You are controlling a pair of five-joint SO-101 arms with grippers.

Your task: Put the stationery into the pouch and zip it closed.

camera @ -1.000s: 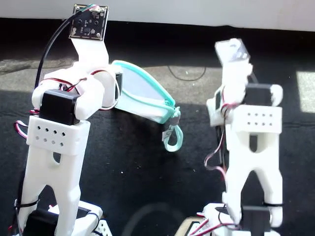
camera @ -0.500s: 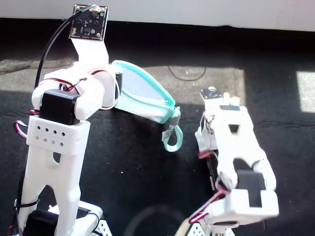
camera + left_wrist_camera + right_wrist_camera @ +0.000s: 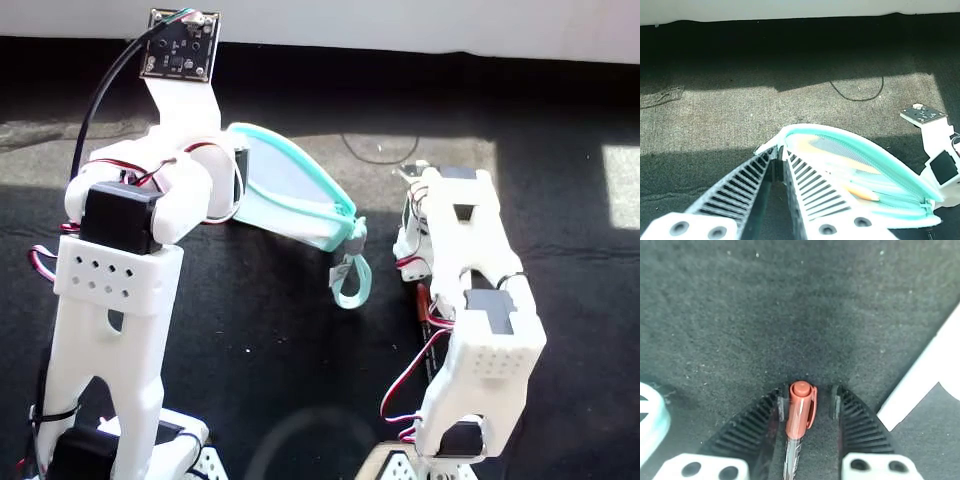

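Right gripper [image 3: 810, 392] is hanging, jaws spread, astride the red capped plastic pen [image 3: 799, 412] lying lengthwise between them; left gripper [image 3: 779, 152] is clamping the mint mesh zip pouch [image 3: 850, 150].

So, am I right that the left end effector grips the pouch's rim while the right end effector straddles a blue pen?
No: the pen the right end effector straddles is red, not blue, as the right wrist view shows. The left end effector grips the pouch by its rim.
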